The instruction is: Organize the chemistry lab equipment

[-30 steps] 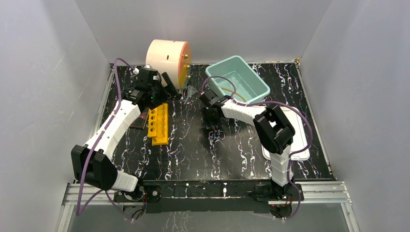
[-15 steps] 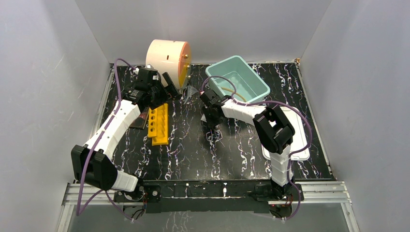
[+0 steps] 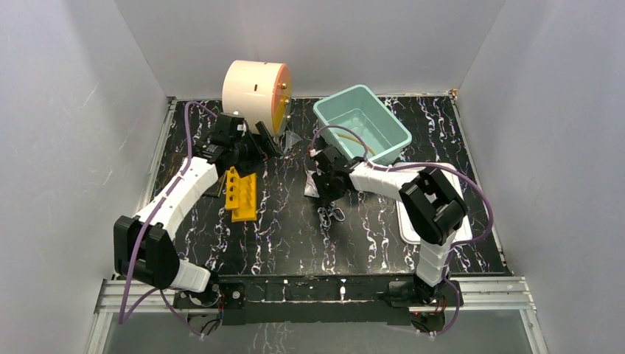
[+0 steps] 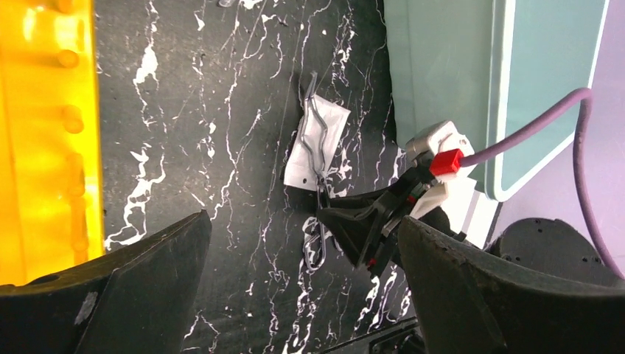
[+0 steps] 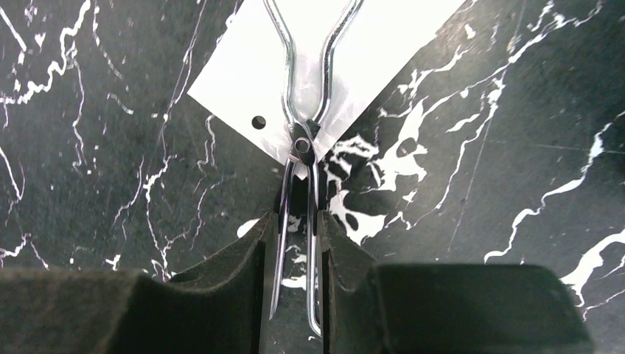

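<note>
The right pincer is squeezing the metal tongs, with one black finger pressing on each side of the two thin wire legs. The tongs are lying flat on the black table, near the green tub and on the tub's side that faces the robot. Their far end is resting on a small white card (it has one little round hole near its edge), and this card is lying between the tongs' joint and the tub. From the left wrist camera, the tongs and the card are showing just beside the tub's wall, with the right pincer reaching in from the near side. The left pincer is hanging wide open and holding nothing, off to the left of the tub and well apart from the tongs. The yellow rack is lying farther left of the tub, below the left pincer. A big cream drum is standing to the left of the tub at the back of the table. A white tray is lying near the tub's right side, partly hidden under the right arm.
</note>
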Motion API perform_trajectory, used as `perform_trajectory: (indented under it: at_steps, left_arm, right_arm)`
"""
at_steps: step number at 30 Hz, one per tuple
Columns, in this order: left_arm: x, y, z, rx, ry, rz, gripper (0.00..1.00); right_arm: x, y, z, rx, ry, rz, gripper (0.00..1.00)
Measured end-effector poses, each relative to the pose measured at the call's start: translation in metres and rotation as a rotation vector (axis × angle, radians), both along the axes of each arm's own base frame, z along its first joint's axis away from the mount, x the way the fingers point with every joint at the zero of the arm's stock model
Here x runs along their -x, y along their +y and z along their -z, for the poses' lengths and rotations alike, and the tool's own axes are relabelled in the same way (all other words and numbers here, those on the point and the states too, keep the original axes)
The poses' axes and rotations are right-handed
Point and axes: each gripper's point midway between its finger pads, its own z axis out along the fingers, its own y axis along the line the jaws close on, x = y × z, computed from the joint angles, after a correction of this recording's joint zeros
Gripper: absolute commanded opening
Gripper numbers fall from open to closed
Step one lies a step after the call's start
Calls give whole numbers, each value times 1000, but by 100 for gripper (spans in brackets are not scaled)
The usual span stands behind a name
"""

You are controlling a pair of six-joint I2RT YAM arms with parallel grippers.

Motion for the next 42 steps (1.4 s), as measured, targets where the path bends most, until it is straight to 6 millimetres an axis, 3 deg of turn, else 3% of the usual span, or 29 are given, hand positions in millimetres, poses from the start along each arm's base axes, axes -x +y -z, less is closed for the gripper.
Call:
perform_trajectory:
  at_steps: [5, 10, 15, 18, 21, 28, 42]
  left_arm:
    - [-1, -6, 5, 20, 16, 17, 97]
    - [-2, -1, 8, -3, 20, -6, 93]
    - [-1, 11, 14, -55, 41, -56, 85]
    - [1, 16, 17, -77, 54, -74, 84]
    - [2, 19, 18, -87, 62, -84, 84]
    - [2, 19, 18, -87, 65, -86, 84]
    - [1, 17, 13, -78, 58, -80, 84]
  right_arm:
    - [10, -3, -1, -14, 9, -22, 56]
    - [0, 2, -14, 5, -7, -4, 62]
    - [-43, 30, -50, -46, -112, 51, 61]
    - [-68, 48, -57, -64, -155, 81, 60]
    - [-84, 56, -47, -42, -166, 105, 59]
    - [-93, 51, -6, 67, -128, 142, 53]
    - [-114, 59, -7, 88, -179, 134, 38]
